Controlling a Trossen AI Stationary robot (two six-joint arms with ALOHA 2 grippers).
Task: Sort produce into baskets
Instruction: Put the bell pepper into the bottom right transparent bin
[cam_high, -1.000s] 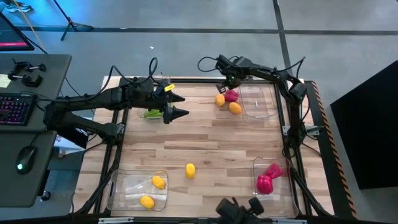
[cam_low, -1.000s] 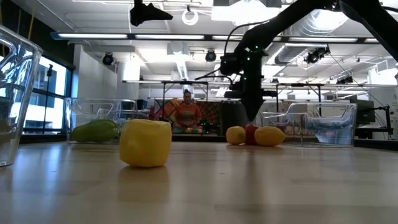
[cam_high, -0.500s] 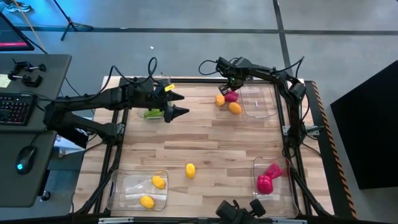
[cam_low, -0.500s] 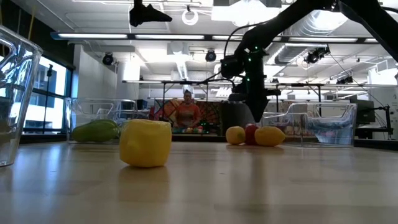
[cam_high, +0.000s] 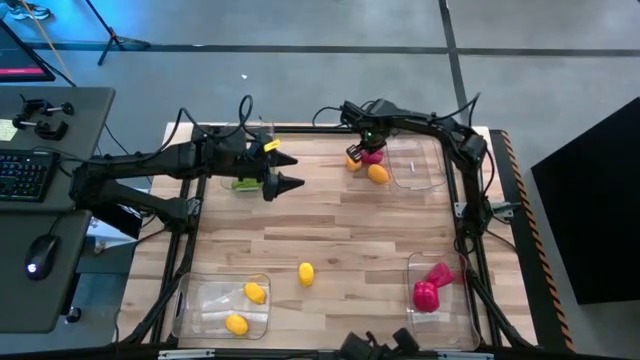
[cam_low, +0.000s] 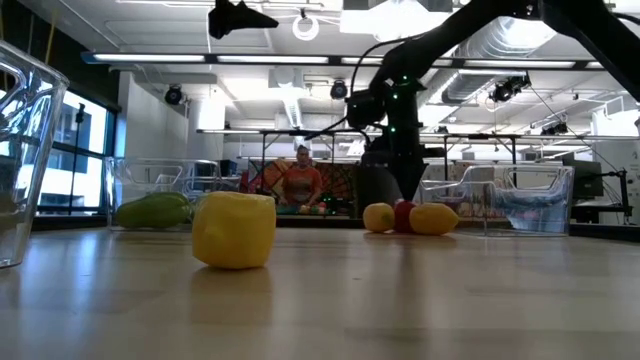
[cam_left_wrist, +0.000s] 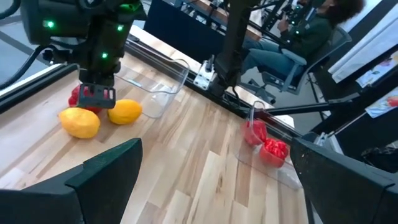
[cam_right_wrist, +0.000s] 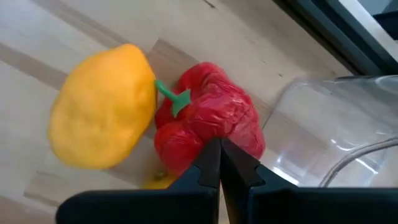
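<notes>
Right gripper (cam_high: 358, 148) sits at the far edge of the counter (cam_high: 340, 230), over a tight cluster: red pepper (cam_high: 372, 155) with an orange piece (cam_high: 353, 161) on its left and a second orange piece (cam_high: 378, 173) just nearer. Right wrist view: fingers (cam_right_wrist: 219, 168) pressed together, tips directly above the red pepper (cam_right_wrist: 208, 121), nothing between them. This view alone shows the pepper's green stem and the orange piece touching it.

Left gripper (cam_high: 285, 170) hangs over the far-left part of the counter, fingers spread, holding nothing. A green piece (cam_high: 243, 183) lies just behind it in the far-left basket (cam_high: 225, 182).

High view only: near-left basket (cam_high: 222, 305) holds two yellow pieces (cam_high: 255, 292); near-right basket (cam_high: 440, 290) holds two magenta-red pieces (cam_high: 428, 293); far-right basket (cam_high: 418, 165) sits just right of the cluster. A lone yellow piece (cam_high: 306, 273) lies between the near baskets.

Low view only: that yellow piece (cam_low: 234, 229) stands well apart from the cluster; a seated person (cam_low: 301, 185) is in the room beyond.

No readable writing. The middle of the counter is bare wood.
</notes>
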